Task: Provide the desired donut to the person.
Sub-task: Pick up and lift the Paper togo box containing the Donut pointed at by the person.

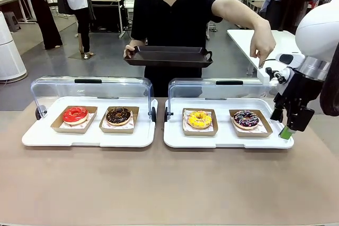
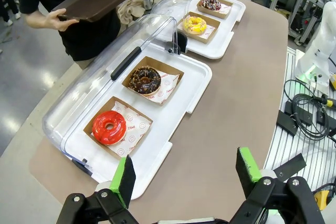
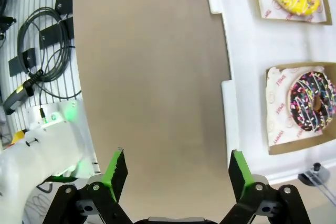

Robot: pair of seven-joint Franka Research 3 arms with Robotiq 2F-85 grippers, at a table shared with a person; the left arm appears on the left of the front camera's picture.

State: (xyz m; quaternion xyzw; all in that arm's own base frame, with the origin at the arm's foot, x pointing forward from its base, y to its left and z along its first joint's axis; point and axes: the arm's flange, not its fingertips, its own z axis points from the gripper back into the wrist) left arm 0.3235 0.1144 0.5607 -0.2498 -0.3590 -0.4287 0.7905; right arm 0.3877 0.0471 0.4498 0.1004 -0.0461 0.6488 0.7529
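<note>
Our right gripper [image 1: 290,126] hangs wide open and empty just off the right end of the white tray [image 1: 222,141] holding the sprinkled donut [image 1: 246,118] and the yellow donut [image 1: 199,119]. Our left gripper [image 2: 186,174] is wide open too. The person [image 1: 175,14] holds a dark tray [image 1: 168,56] and points one hand [image 1: 263,43] downward.

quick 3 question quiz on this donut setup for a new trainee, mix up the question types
1. True or false: the red donut sits on the same white tray as a chocolate donut.
2. Multiple choice: the person holds up a) a cup b) a dark tray c) a napkin.
3. Fill in: the right gripper has its jaws ____.
Key: 1 true; 2 b; 3 open.
</note>
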